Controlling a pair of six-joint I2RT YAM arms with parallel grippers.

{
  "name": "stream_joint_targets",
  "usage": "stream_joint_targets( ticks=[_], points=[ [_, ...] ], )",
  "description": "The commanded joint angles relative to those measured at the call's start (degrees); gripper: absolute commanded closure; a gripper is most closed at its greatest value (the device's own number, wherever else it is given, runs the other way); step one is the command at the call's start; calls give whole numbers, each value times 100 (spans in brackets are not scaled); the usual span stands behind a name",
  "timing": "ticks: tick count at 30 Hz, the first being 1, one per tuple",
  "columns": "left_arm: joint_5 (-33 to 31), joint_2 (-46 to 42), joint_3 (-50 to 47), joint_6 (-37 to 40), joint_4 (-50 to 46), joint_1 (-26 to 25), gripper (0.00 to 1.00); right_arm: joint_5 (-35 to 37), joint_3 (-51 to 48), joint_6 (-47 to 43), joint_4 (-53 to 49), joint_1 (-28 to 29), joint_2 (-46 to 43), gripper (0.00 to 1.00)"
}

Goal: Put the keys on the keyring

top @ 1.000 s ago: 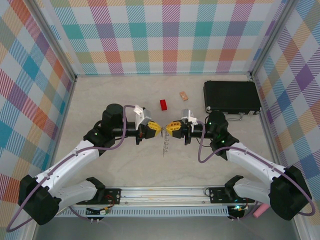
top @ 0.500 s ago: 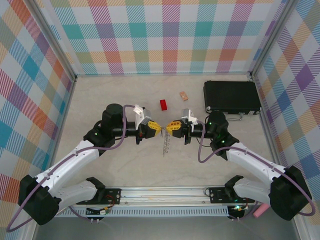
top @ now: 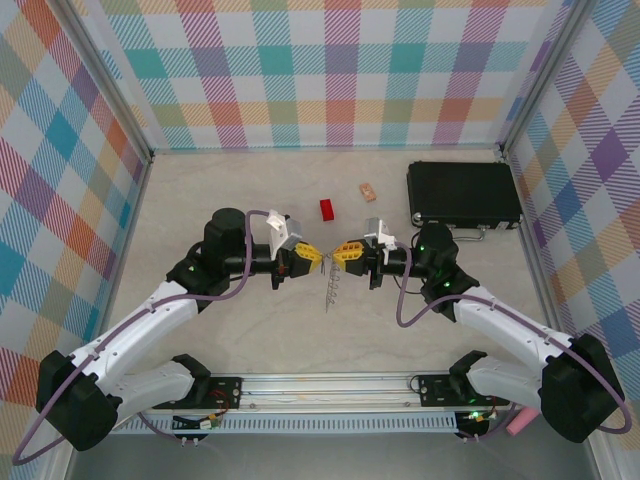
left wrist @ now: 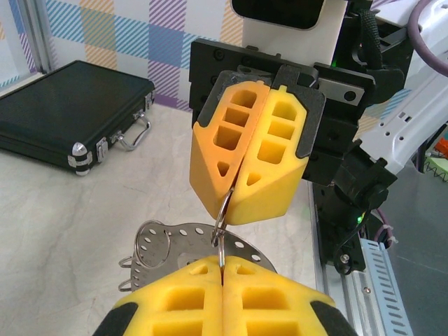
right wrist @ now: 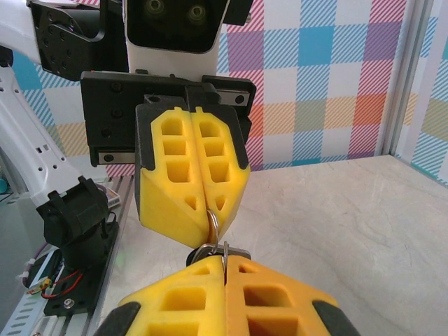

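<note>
Both arms meet tip to tip left of the case (top: 463, 193), nearer the arm bases than it is. The left end effector (top: 317, 257) is pressed together on a small wire loop (left wrist: 222, 213). The right end effector (top: 338, 252) is also pressed together and pinches the same loop from the side facing the case. The ring (left wrist: 183, 241) hangs under that shared pinch, a flat grey disc dotted with holes.

I cannot pick out the key. A thin sliver at the right tips in the right wrist view might be it, but it is too small to tell.

I judge the step in hand to be working the loop open so the key can go on. To do it well, I would hold the left arm as a fixed anchor and move only the right, in very small strokes. The pull should run along the line between the two tips, not across it. The wire looks thin and would bend or slip out under a hard tug, and the floppy ring would swing and spoil the alignment. I would watch both wrist views for the loop sliding in the pads.

I can read no brand, label or writing anywhere, the case included.
</note>
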Motion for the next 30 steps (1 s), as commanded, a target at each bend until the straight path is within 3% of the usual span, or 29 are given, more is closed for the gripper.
stream_joint_targets(
  ticks=[1,30],
  points=[
    [-7,-60,-54,-43,172,41,100,-128,20,-6,272,22,-99,100],
    [180,34,-8,-98,253,41,100,-247,111,71,319,52,76,100]
  ],
)
